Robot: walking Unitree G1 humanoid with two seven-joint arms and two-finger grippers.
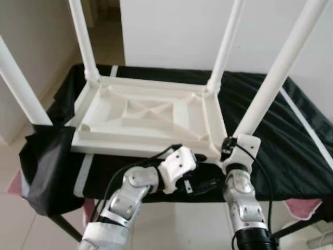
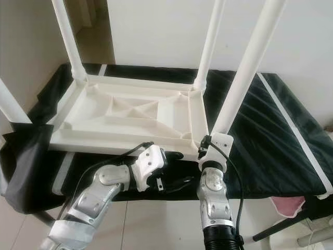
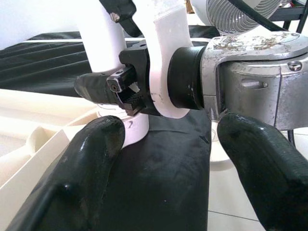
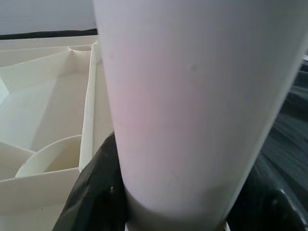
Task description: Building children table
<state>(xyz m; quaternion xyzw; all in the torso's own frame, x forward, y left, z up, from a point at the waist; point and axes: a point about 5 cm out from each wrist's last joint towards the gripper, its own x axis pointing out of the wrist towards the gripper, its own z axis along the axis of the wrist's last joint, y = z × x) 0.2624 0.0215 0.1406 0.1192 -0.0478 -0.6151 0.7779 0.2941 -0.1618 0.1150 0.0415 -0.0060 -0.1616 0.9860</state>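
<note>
A white children's table [image 1: 145, 117] lies upside down on a black-covered bench [image 1: 291, 135], its legs pointing up. My right gripper [image 2: 206, 147] is shut on the base of the near right leg [image 1: 276, 78], where it meets the corner socket. In the right wrist view that leg [image 4: 192, 96] stands between the black fingers [image 4: 94, 192]. My left gripper [image 1: 205, 185] hangs open just below the table's near edge and points toward the right wrist. Its fingers [image 3: 82, 163] hold nothing.
Other legs stand at the far left [image 1: 83, 39], far right [image 1: 226, 44] and near left [image 1: 18, 86]. Black cloth [image 1: 47, 166] droops off the bench's left end. A pink cloth [image 1: 304, 208] hangs below the black cover at right. A fan [image 3: 236, 14] stands behind.
</note>
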